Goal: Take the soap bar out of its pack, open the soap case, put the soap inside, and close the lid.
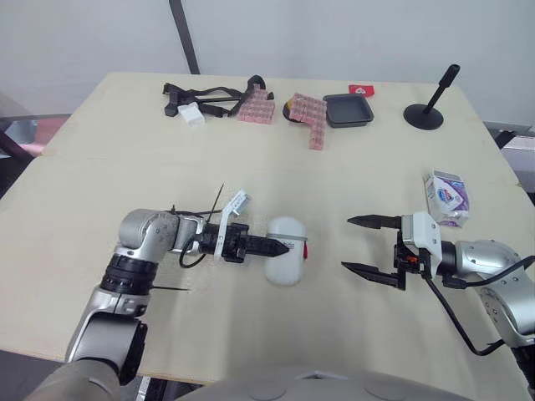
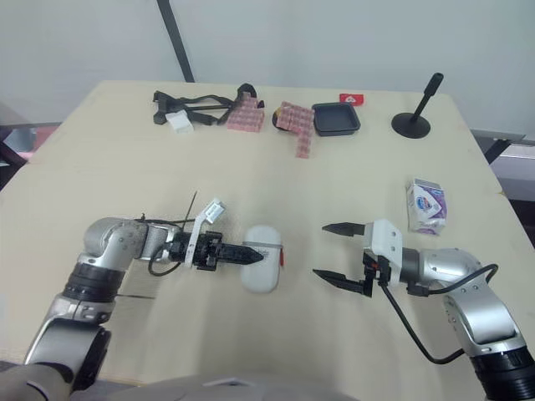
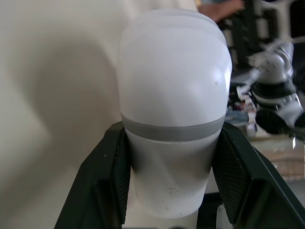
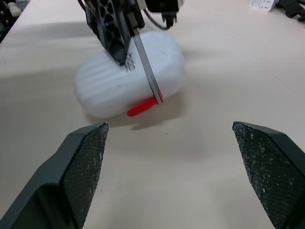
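Observation:
The white soap case (image 1: 286, 251) lies shut on the table's near middle, a grey seam around it and a red tab (image 4: 140, 107) on the side facing the right gripper. My left gripper (image 1: 280, 246) is shut on the soap case, one black finger (image 3: 107, 176) pressed to each side. My right gripper (image 1: 347, 243) hangs open a short way right of the case, apart from it, with nothing between its pads (image 4: 86, 162). The soap pack (image 1: 445, 197), white and purple, rests near the table's right edge, behind the right gripper.
Along the far side sit black straps (image 1: 205, 98), pink foam blocks (image 1: 257, 107), a black tray (image 1: 348, 109), a small red item (image 1: 361, 89) and a black stand (image 1: 429, 109). Bare tabletop (image 1: 125, 167) lies between those and the grippers.

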Robot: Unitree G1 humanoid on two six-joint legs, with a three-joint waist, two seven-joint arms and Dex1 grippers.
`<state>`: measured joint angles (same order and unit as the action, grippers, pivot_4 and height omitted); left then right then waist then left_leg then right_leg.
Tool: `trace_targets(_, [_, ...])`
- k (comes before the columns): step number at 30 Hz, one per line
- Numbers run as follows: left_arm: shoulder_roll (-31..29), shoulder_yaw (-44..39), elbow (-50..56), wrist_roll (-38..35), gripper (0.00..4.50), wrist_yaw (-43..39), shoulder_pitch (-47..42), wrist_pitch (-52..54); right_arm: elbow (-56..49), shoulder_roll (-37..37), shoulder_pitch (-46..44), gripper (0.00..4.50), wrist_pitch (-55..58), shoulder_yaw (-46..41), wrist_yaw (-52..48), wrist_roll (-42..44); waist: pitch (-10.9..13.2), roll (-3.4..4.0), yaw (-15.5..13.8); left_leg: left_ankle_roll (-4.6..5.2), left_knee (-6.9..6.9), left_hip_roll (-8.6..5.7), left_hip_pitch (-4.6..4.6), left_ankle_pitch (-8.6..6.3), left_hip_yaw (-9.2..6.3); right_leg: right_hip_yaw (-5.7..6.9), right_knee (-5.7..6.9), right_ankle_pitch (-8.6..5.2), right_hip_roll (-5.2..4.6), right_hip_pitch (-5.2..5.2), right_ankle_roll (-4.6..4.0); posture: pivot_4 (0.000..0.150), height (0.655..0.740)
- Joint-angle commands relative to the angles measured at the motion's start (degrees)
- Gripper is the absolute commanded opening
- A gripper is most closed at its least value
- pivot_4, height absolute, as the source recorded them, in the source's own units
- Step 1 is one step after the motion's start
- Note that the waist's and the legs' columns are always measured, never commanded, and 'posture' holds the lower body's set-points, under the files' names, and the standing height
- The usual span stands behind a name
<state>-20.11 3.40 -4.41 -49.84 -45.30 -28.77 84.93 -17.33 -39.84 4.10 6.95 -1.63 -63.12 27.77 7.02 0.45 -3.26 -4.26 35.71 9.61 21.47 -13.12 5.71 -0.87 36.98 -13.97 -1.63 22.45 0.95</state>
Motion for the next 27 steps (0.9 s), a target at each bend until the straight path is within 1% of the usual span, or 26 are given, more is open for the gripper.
trace_targets(1, [1.5, -2.2, -2.6, 0.8, 1.91, 3.4, -1.9, 2.8, -2.3, 0.0, -0.1, 4.49, 1.3, -1.3, -0.1, 2.4, 0.0, 0.0, -0.1, 0.0, 0.0, -0.02, 0.0, 0.0, 0.0, 0.0, -0.03, 0.0, -0.01, -0.03, 0.01, 0.15, 0.7374])
trace_targets(4, [1.8, -0.6, -3.0, 2.2, 1.91, 4.4, -1.9, 2.3, -2.7, -0.4, 0.3, 4.49, 1.3, -0.9, -0.7, 2.0, 0.0, 0.0, -0.2, -0.07, -0.01, -0.03, -0.01, 0.03, -0.02, 0.01, -0.12, 0.02, -0.03, -0.08, 0.03, 0.15, 0.7374])
trace_targets(10, [1.7, 0.3, -3.2, 2.7, 1.91, 4.4, -1.9, 2.3, -3.1, -0.1, 0.4, 4.49, 2.6, -1.2, -0.2, 2.3, 0.0, 0.0, -0.4, -0.09, -0.02, 0.0, -0.04, 0.05, -0.12, 0.11, -0.28, 0.03, -0.11, -0.26, 0.05, 0.15, 0.7374])
trace_targets(15, [0.3, 2.0, -2.9, 3.4, 1.91, 3.7, -1.7, 1.4, -2.8, 0.2, -0.4, 4.49, 3.0, -1.0, 0.1, 2.1, 0.0, 0.0, -0.5, -0.09, -0.06, -0.01, -0.04, 0.05, -0.14, 0.14, -0.36, 0.03, -0.12, -0.29, 0.05, 0.15, 0.7374])
trace_targets(17, [-0.3, 2.7, -3.0, 4.1, 2.94, 3.3, -1.7, -0.2, -2.8, 0.3, -0.4, 4.5, 3.1, -0.9, 0.2, 2.1, 0.0, 0.0, -0.5, -0.09, -0.09, -0.01, -0.05, 0.05, -0.14, 0.14, -0.39, 0.03, -0.12, -0.29, 0.05, 0.15, 0.7374])
trace_targets(20, [-0.7, 2.3, -4.1, 4.4, 3.9, 2.9, -2.3, -1.4, -2.8, 0.4, -0.5, 4.5, 3.2, -1.0, 0.2, 2.1, 0.0, 0.03, -0.5, -0.1, -0.13, -0.01, -0.1, 0.05, -0.16, 0.17, -0.42, 0.03, -0.12, -0.35, 0.05, 0.15, 0.7374])
trace_targets(22, [-1.3, 2.7, -3.9, 4.4, 4.43, 2.1, -2.7, -1.6, -2.8, 0.4, -0.5, 4.5, 3.2, -1.0, 0.2, 2.1, 0.0, 0.03, -0.5, -0.1, -0.14, -0.02, -0.12, 0.06, -0.16, 0.17, -0.42, 0.03, -0.17, -0.38, 0.06, 0.15, 0.7374])
trace_targets(27, [-3.5, 3.3, -2.7, 3.8, 4.47, -0.5, -3.5, -2.6, -2.3, 0.5, -1.1, 4.5, 3.2, -0.8, 0.2, 1.9, 0.0, 0.01, 0.2, 0.05, -0.15, -0.04, -0.15, 0.14, -0.17, 0.17, -0.43, -0.07, -0.23, -0.4, -0.15, 0.15, 0.7374])
